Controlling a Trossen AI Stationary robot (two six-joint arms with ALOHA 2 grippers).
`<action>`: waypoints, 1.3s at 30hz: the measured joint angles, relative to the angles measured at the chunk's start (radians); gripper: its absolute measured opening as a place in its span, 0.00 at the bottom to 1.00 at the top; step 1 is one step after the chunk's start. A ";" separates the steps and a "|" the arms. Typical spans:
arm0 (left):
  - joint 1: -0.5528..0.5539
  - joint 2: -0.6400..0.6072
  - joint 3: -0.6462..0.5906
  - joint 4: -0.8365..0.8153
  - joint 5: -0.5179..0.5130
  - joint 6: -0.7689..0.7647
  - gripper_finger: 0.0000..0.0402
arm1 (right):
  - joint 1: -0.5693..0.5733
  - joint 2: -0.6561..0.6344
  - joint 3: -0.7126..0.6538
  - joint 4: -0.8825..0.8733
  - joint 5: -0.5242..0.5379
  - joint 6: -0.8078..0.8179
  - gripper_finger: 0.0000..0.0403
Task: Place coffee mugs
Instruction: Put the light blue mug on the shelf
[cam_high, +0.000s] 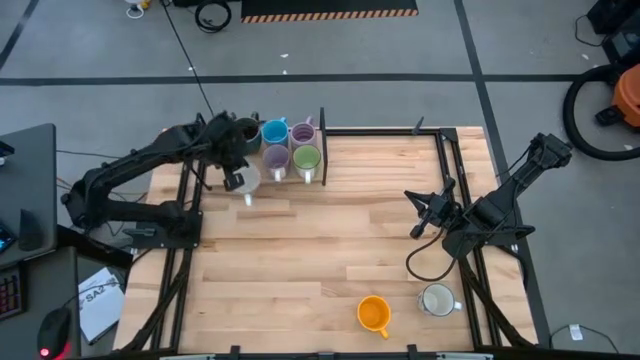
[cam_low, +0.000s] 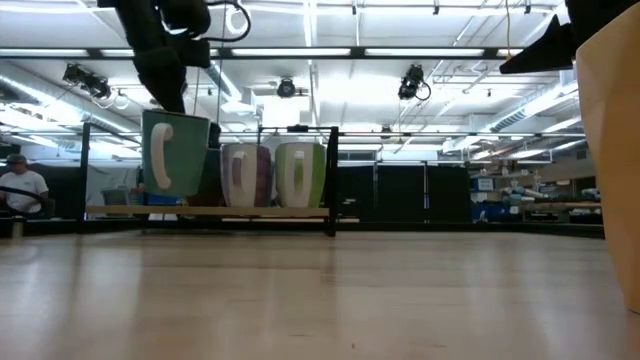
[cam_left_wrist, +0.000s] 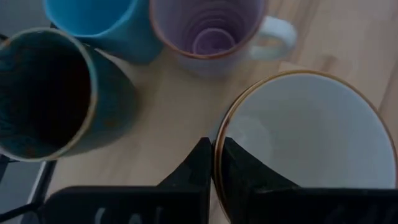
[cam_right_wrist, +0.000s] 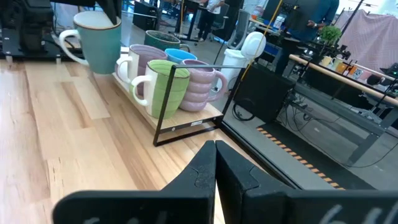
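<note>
The left hand (cam_left_wrist: 212, 163) pinches the rim of a green mug (cam_high: 241, 180) (lifted off the bench (cam_high: 330, 240)) beside the grouped mugs (cam_high: 290, 145); the right hand (cam_high: 416, 214) is pressed together, empty.

Dark teal mug (cam_left_wrist: 46, 93) edge-cropped, blurred

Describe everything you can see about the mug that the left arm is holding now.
The held mug is pale, greyish-green outside and white inside, with a thin brown rim and a white handle; it looks like glazed ceramic. The left gripper pinches its rim, one of the fingers outside the wall and one inside. It hangs upright and empty, lifted above the table, beside the mugs grouped at the table's far left corner. Only the fingers touch it.
</note>
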 joint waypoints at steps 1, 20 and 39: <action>0.025 0.003 0.000 0.007 0.015 0.022 0.06 | 0.000 0.000 0.000 0.000 0.000 0.000 0.03; 0.310 0.068 0.002 0.107 0.240 0.216 0.06 | -0.027 0.000 0.000 0.008 -0.001 0.000 0.03; 0.340 0.186 0.003 0.162 0.276 0.229 0.06 | -0.036 0.000 0.000 0.041 -0.031 -0.035 0.03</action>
